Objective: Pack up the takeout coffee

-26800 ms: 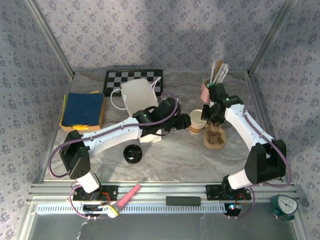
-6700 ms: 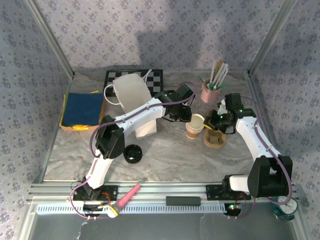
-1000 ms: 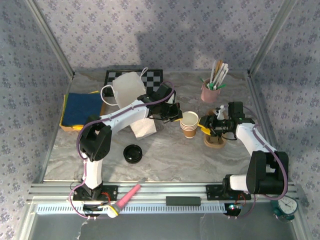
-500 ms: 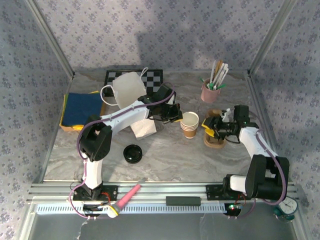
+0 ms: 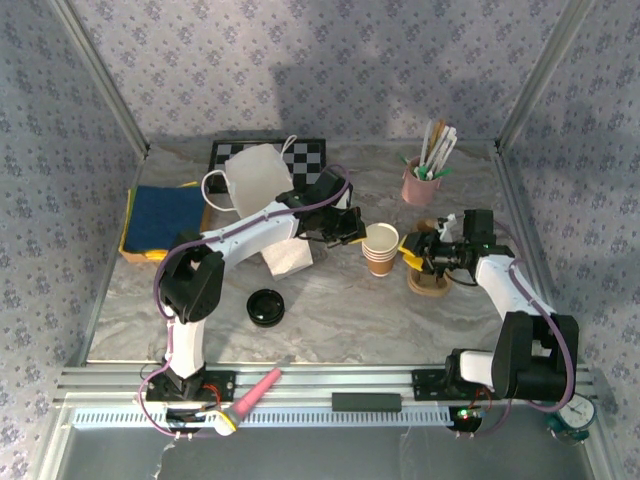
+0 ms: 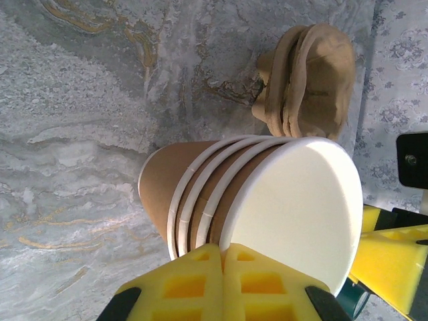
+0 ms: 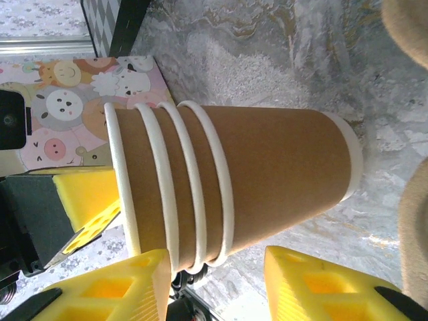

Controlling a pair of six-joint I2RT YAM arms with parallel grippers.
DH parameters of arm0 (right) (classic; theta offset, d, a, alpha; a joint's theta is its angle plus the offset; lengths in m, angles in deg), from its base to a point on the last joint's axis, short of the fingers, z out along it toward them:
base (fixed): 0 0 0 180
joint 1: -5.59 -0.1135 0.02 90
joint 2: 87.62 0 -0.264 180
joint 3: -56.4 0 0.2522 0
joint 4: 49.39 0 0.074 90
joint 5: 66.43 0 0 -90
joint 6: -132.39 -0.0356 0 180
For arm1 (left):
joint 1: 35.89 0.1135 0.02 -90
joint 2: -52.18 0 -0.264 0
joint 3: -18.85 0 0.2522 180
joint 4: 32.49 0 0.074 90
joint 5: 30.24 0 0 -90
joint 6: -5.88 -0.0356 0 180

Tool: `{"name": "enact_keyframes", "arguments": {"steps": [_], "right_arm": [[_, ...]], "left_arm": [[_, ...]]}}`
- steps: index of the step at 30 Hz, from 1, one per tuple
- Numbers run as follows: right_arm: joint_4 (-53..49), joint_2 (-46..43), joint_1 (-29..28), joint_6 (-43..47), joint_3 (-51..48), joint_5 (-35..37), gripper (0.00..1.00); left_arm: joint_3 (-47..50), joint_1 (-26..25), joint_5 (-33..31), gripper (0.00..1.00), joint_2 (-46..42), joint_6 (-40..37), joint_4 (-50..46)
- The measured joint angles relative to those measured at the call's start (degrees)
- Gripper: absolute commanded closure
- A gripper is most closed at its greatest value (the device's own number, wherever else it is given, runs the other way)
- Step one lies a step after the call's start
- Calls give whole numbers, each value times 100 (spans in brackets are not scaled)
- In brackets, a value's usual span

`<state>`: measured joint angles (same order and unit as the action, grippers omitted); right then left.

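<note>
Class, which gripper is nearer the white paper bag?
Left. The left gripper sits just right of the white paper bag; the right gripper is farther right, beyond the stack of cups.

Half a second ago my right gripper (image 5: 412,247) had backed off over the brown cup carrier. Now it's in again, yellow fingers (image 7: 144,281) at the right side of the cup stack (image 5: 379,248) (not squeezing it, as far as I can see). Since the first picture my left gripper (image 5: 353,236) has come up to the stack's rim, and the stack has shifted slightly left.
</note>
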<state>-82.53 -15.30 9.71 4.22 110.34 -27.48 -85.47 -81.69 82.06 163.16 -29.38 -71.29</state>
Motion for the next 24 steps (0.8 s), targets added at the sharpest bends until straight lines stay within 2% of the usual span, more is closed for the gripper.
{"name": "enact_keyframes", "arguments": {"steps": [11,18,24], "right_arm": [[129,105,-79,-81,2,0,58],[660,125,-85,-490,-153,-63,58],[496,129,-116,-387,-153,-9,58]], "left_arm": [[0,-33,-26,100,0,4,2],[2,-33,-68,100,0,90,85],[15,-35,-111,100,-2,87,66]]}}
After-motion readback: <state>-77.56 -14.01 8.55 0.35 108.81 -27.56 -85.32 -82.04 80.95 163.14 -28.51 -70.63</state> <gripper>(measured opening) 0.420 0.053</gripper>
